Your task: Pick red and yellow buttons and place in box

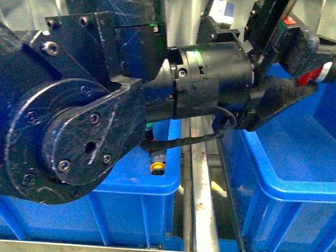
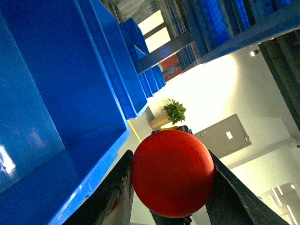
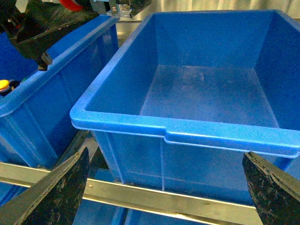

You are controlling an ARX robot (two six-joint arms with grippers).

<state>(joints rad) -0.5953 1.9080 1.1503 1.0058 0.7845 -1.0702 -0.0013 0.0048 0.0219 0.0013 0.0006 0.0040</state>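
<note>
**Red button held high near the box**

Red cap of one button (image 2: 172,172) fills the left wrist view. It faces that camera, so the long axis of the button runs away from the lens, along the fingers. The black body is almost all hidden behind the cap. The left gripper (image 2: 171,161) is closed on it, one black finger (image 2: 119,192) on each side.

From the front, the left arm (image 1: 79,131) reaches across to the right and covers much of the view. The button is held up near the far part of the box (image 3: 187,136). Whether it is already over the inside I cannot tell.

The right gripper (image 3: 165,154) stands wide apart and holds nothing.

A second blue crate (image 1: 131,186) sits just beside the box, with a metal rail (image 1: 202,199) between them. A yellow button (image 1: 156,167) lies in this crate.
</note>
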